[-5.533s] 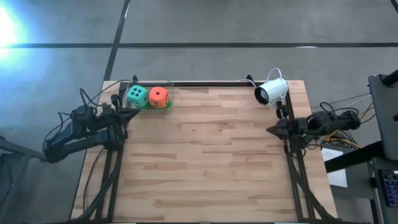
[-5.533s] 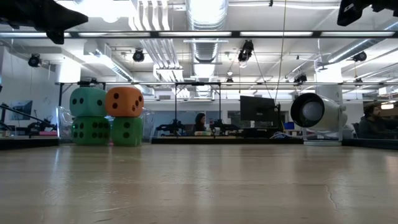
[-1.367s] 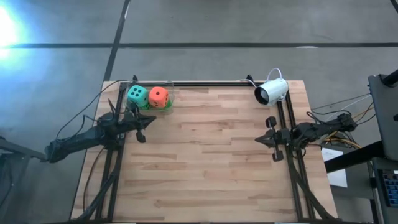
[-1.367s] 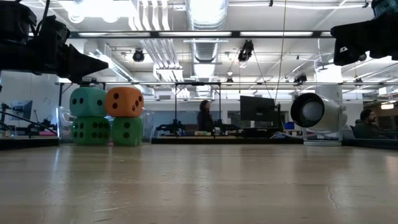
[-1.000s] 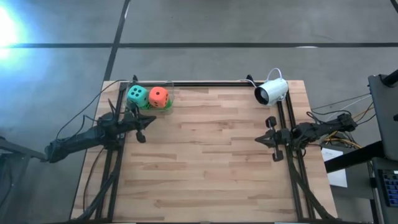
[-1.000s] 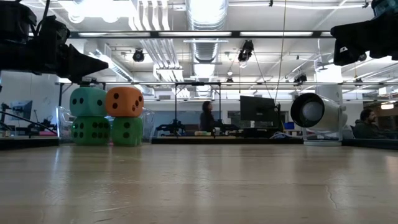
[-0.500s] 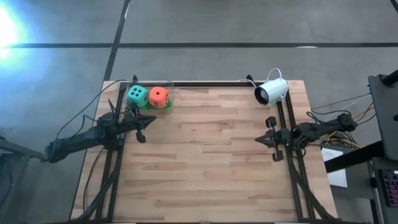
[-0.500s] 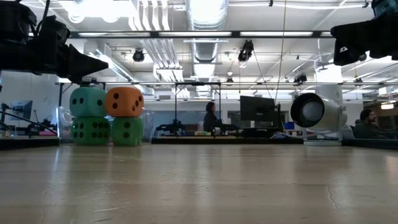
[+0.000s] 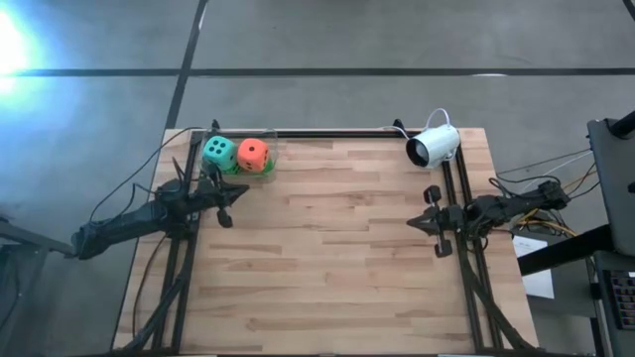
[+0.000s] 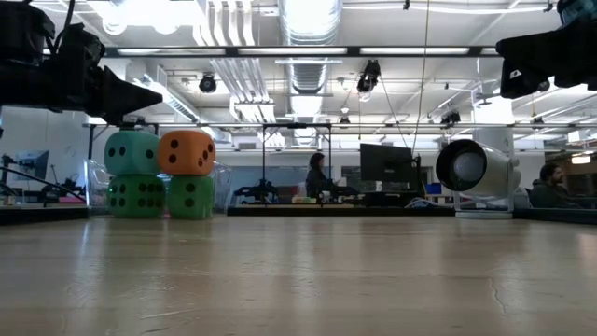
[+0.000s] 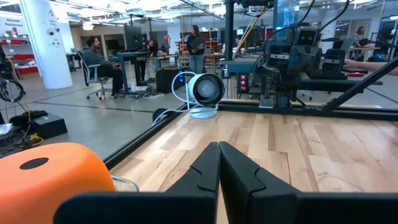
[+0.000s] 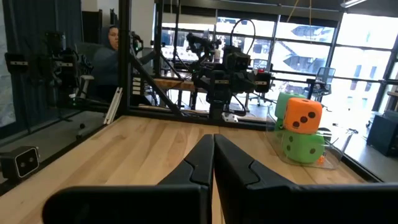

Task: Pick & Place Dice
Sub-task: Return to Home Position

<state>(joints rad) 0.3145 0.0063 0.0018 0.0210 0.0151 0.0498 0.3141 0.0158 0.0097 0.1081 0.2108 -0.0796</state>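
The dice stand in a two-by-two stack at the table's far left corner. A teal die (image 9: 218, 152) and an orange-red die (image 9: 253, 153) rest on two bright green dice (image 10: 136, 195) (image 10: 191, 197). The lower pair sits in a shallow clear tray (image 12: 323, 160). My left gripper (image 9: 242, 192) hovers level and shut, just nearer than the stack, holding nothing. At the table's right edge my right gripper (image 9: 413, 222) is also shut and empty, pointing level across the table toward the dice (image 12: 303, 115).
A white camera (image 9: 434, 146) stands at the far right corner. A black rail (image 9: 327, 134) runs along the far edge. The wooden tabletop (image 9: 327, 258) stretches between the two arms. People sit and stand in the room beyond the table.
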